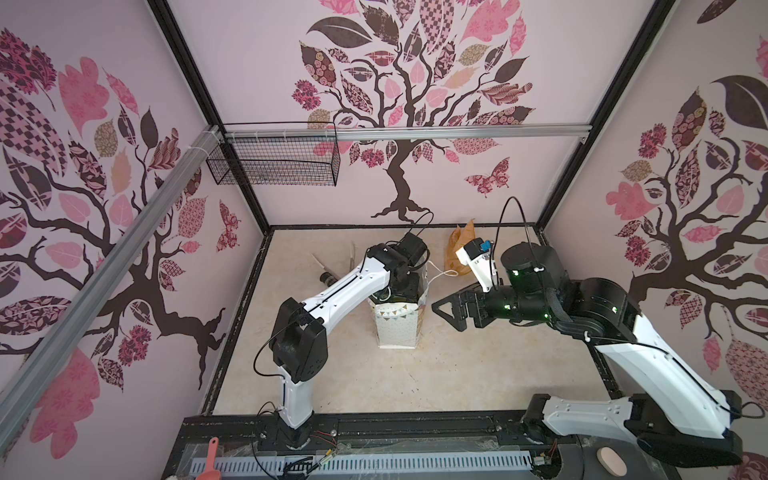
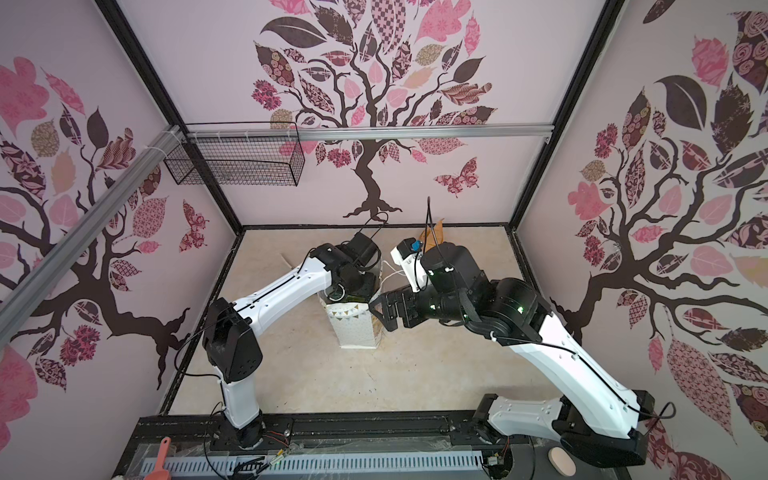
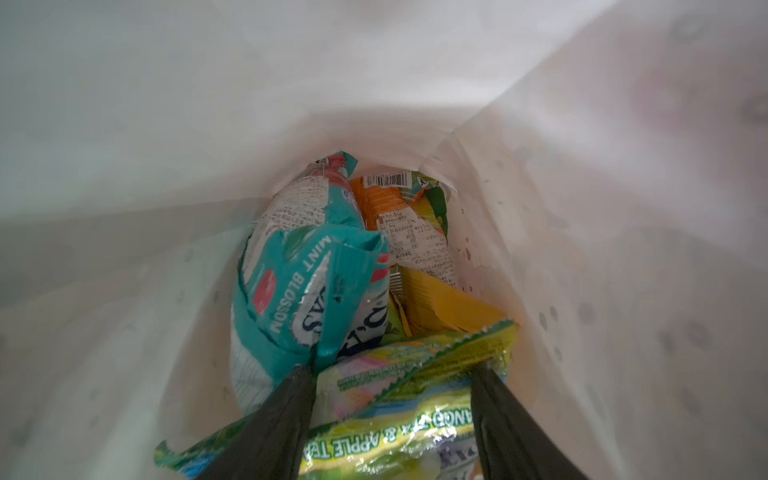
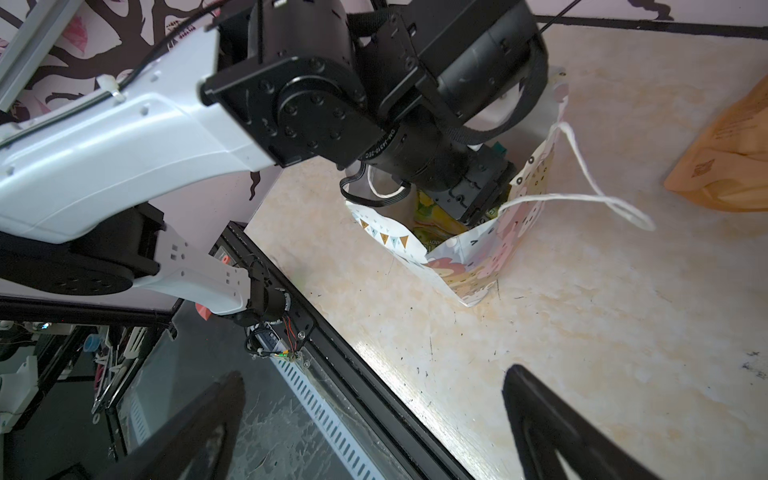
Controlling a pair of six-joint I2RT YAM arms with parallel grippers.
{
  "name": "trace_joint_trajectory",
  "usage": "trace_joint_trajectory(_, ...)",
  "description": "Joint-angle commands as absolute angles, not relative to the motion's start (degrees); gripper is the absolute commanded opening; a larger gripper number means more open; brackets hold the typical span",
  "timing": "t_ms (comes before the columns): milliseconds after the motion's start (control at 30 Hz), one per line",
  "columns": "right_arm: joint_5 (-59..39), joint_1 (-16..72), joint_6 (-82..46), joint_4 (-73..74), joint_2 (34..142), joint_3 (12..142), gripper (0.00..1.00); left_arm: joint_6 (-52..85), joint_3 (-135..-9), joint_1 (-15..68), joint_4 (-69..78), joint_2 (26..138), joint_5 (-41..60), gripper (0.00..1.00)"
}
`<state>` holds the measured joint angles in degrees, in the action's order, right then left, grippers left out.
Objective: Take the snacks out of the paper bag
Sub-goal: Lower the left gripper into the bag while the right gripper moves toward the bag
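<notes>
1. Two arms reach over the beige table (image 1: 478, 374). The paper bag (image 1: 397, 330) (image 2: 353, 332) stands upright near the middle of it, with its mouth open upward.
2. The left gripper (image 3: 395, 370) is deep inside the bag. In both top views only its wrist shows, going down through the mouth.
3. In the left wrist view its two dark fingers (image 3: 282, 424) stand partly apart, with the green-and-yellow packet (image 3: 395, 415) between and under them. I cannot tell if they squeeze this packet or only lie against it.
4. All the snacks that can be seen are inside the bag.
   - The teal packet (image 3: 291, 299) lies just beside the green-and-yellow one.
   - The orange packet (image 3: 386, 208) lies deeper, at the bottom.
   - The mustard-yellow packet (image 3: 444, 307) sits between the orange one and the green-and-yellow one, close to the bag wall (image 3: 582, 208).
5. The right gripper (image 1: 442, 311) (image 2: 380, 316) (image 4: 374, 374) has its jaws wide apart and holds nothing. In both top views it is just beside the right side of the bag, with its fingers pointing toward it.
6. One white cord handle (image 4: 598, 197) hangs out over the rim of the bag on the side of the right arm.
7. The crumpled tan-brown paper (image 1: 459, 249) (image 4: 727, 158) lies on the table behind the bag, near the back wall and apart from the bag.
</notes>
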<state>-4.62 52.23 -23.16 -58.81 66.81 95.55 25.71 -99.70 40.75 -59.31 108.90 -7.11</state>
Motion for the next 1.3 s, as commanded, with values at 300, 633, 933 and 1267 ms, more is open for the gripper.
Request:
trace_joint_trajectory(300, -2.4, 52.4, -19.8, -56.8, 66.1, 94.6, 1.0, 27.5, -88.9, 40.4, -50.6, 109.6, -4.2, 0.65)
trace_joint_trajectory(633, -1.0, 52.4, -20.8, -55.9, 65.6, 94.2, 1.0, 26.2, -87.4, 40.4, -49.6, 107.5, -3.0, 0.3)
trace_joint_trajectory(933, 1.9, 52.3, -21.9, -53.5, 64.5, 92.7, 1.0, 25.2, -87.3, 40.4, -49.0, 103.5, -1.3, 0.0)
trace_joint_trajectory(1267, 4.7, 52.4, -22.4, -51.6, 63.0, 91.5, 1.0, 24.6, -88.9, 40.5, -48.5, 99.1, -0.9, 0.0)
